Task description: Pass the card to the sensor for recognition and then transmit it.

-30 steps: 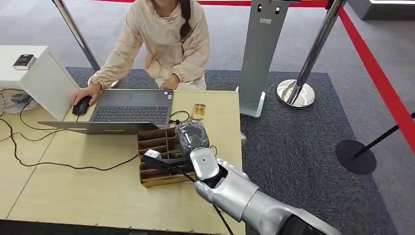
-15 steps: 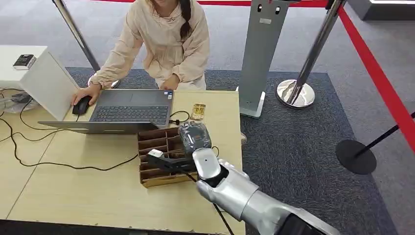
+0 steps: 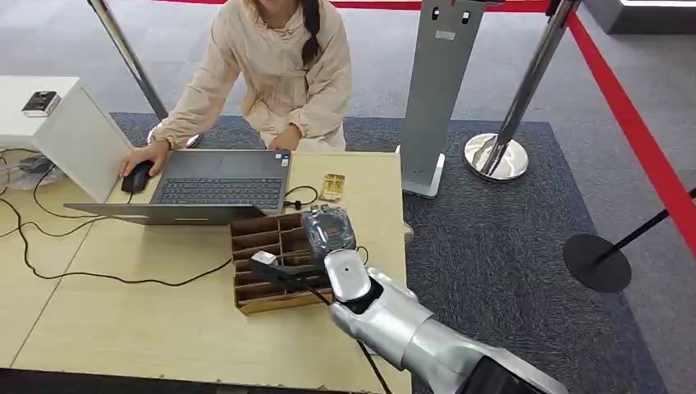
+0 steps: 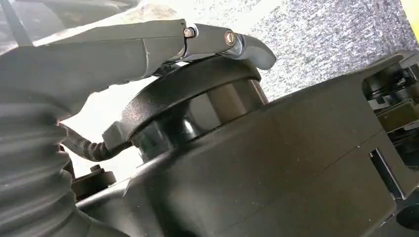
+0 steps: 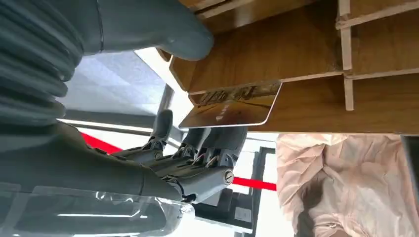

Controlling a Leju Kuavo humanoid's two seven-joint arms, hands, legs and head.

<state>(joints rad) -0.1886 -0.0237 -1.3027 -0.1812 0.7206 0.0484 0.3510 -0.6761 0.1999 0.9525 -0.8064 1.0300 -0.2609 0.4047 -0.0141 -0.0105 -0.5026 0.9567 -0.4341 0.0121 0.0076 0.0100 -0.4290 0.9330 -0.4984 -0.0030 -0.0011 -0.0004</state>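
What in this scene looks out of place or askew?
Little stands out. The laptop juts past the table edge toward the person. A black cable wanders loosely across the tabletop. In the right wrist view, the card in the right hand sits tilted against the wooden organizer.

The silver right arm is covering the near right corner of the brown wooden divided tray in the head view. In the right wrist view, the glossy gold-brown card is hiding the tips of the dark fingers beneath it, and its print is too blurred to read. The seated person's head is being cropped by the picture's upper edge.
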